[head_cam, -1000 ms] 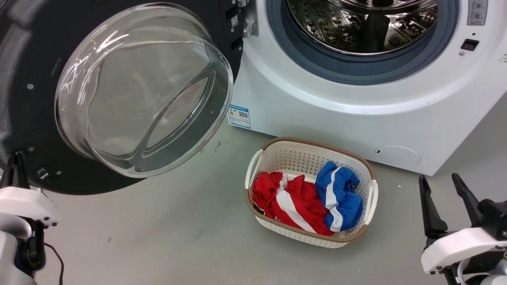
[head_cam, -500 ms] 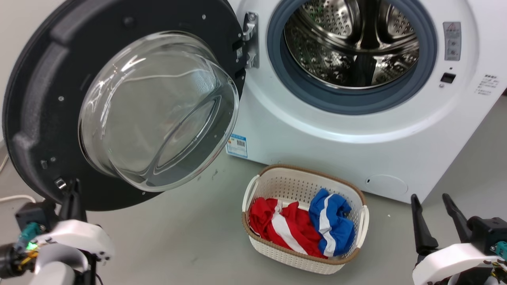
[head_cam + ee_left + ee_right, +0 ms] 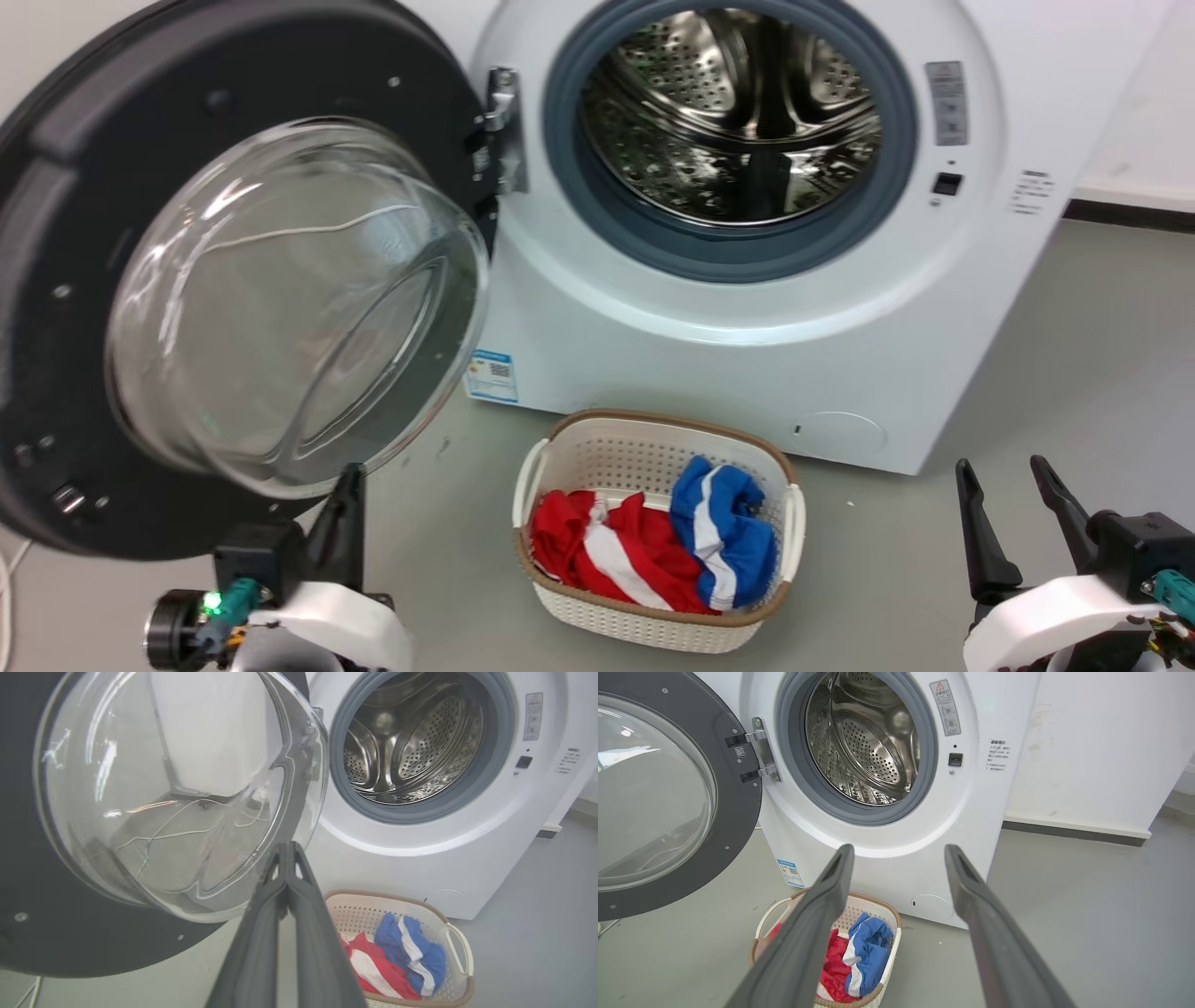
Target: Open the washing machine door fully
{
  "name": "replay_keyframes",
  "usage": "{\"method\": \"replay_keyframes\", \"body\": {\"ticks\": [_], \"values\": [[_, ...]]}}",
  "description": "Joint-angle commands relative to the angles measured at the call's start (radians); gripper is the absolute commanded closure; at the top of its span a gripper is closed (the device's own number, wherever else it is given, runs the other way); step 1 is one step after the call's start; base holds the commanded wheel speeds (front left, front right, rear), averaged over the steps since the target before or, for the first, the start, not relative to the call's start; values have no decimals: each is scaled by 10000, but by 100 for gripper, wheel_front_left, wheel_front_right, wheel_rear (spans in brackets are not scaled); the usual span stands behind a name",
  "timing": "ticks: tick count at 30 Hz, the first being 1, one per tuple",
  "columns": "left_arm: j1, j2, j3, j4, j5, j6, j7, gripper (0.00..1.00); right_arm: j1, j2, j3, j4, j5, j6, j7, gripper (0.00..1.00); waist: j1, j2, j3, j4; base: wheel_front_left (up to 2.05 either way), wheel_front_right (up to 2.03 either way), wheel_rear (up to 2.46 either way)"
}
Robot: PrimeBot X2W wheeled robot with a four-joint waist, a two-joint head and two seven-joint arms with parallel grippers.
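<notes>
The white washing machine (image 3: 738, 345) (image 3: 878, 858) stands ahead with its steel drum (image 3: 728, 112) exposed. Its door (image 3: 84, 233) (image 3: 46, 933) (image 3: 738, 802), a black disc with a bulging clear glass bowl (image 3: 289, 308), hangs swung out to the left on a metal hinge (image 3: 504, 131). My left gripper (image 3: 350, 485) (image 3: 287, 851) is shut with nothing in it, just below the door's lower rim and apart from it. Low at the right, my right gripper (image 3: 1004, 481) (image 3: 899, 851) is open and empty, well away from the machine.
A white laundry basket (image 3: 560, 467) (image 3: 780, 910) with a brown woven rim sits on the grey floor (image 3: 1074, 355) before the machine, holding red and blue clothes (image 3: 653, 546). A white wall with a dark skirting (image 3: 1073, 830) runs to the right. A white cable (image 3: 7, 579) lies at far left.
The head camera has tilted up and turned, so the whole scene sits lower and further left. My left gripper has come in from the far left to under the door's glass bowl.
</notes>
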Motion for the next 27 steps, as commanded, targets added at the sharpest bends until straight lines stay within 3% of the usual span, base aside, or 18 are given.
{"method": "replay_keyframes", "body": {"ticks": [1, 13, 16, 17, 18, 19, 27], "values": [[134, -113, -142, -24, 138, 26, -66, 100, 79, -48, 24, -39, -41, -3, 26, 0, 0, 0, -41, -537, 0, 0, 0], [-214, -271, -362, 293, 228, -39, -167, 100, 162, -135, 202, -18, -15, -3, 50, 0, 0, 0, 64, -2174, 0, 0, 0], [-271, -303, -339, 415, 252, -18, -203, 53, 201, -139, 261, -7, 37, -3, 54, 0, 0, 0, 80, -2426, 0, 0, 0], [-263, -329, -339, 461, 245, -9, -203, 27, 216, -149, 284, -8, 43, -3, 41, 0, 0, 0, 73, -2479, 0, 0, 0], [-264, -343, -327, 488, 244, 0, -228, 9, 225, -157, 294, -9, 57, -3, 37, 0, 0, 0, 71, -2521, 0, 0, 0], [-275, -351, -319, 502, 249, 7, -243, 0, 222, -167, 306, -12, 65, -3, 36, 0, 0, 0, 73, -2554, 0, 0, 0], [-262, -446, -297, 678, 301, -3, -332, 0, 142, -194, 366, -45, 61, -3, 46, 0, 0, 0, 43, -2623, 0, 0, 0]]}}
